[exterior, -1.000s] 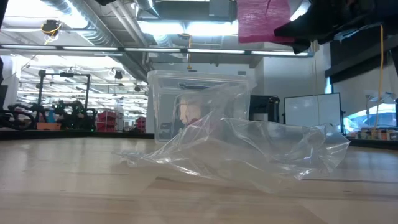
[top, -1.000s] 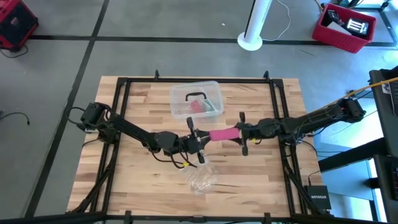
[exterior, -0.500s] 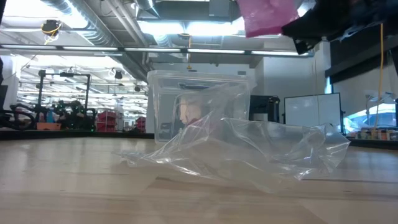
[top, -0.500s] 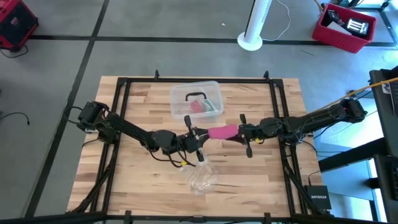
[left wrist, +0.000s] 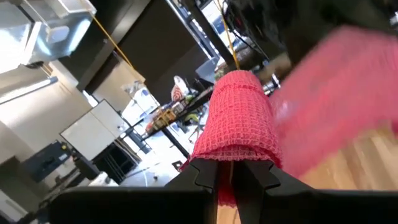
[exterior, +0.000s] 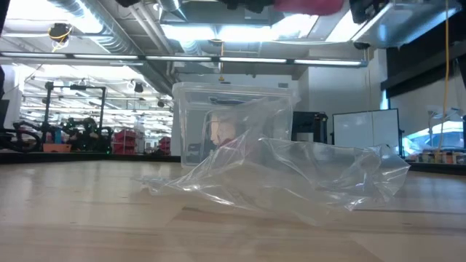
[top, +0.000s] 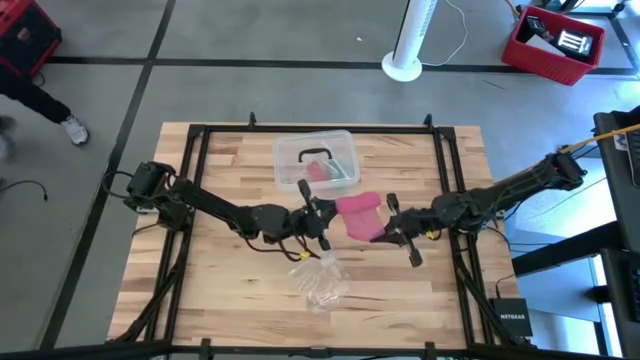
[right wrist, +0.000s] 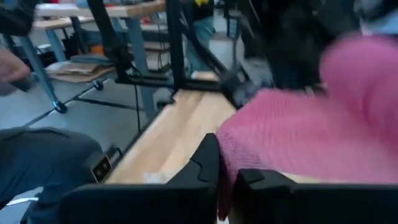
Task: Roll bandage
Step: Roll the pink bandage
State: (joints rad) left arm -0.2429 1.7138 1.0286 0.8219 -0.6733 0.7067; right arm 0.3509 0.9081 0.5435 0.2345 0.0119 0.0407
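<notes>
The pink bandage (top: pixel 358 214) hangs in the air over the middle of the table, between my two grippers. My left gripper (top: pixel 322 214) is shut on its left end, and my right gripper (top: pixel 381 235) is shut on its right end. In the left wrist view the bandage (left wrist: pixel 239 118) rises from the fingers as a thick ribbed fold or roll. The low view shows only a bit of pink (exterior: pixel 306 4) at its top edge. My left gripper pinches the bandage's left end (left wrist: pixel 231 163) between its two fingers, reaching in level from the table's left. That end stands up from the fingers, clear of the table. My right gripper pinches the bandage's right end (right wrist: pixel 231 163) between its two fingers, coming level from the table's right and slightly from the far side. The cloth spreads wide beyond the fingers, lifted clear and slack.
A clear plastic box (top: pixel 316 160) with pink and green contents stands just beyond the grippers. A crumpled clear wrapper (top: pixel 322 284) lies on the table nearer the front edge. A person's foot (top: pixel 72 128) shows on the floor at the far left.
My right gripper has swung toward the table's near edge and risen, taking the bandage's right end along. The bandage, a level narrow strip before, now looks wider and slants toward the near right. It has climbed almost out of the low view's top.
</notes>
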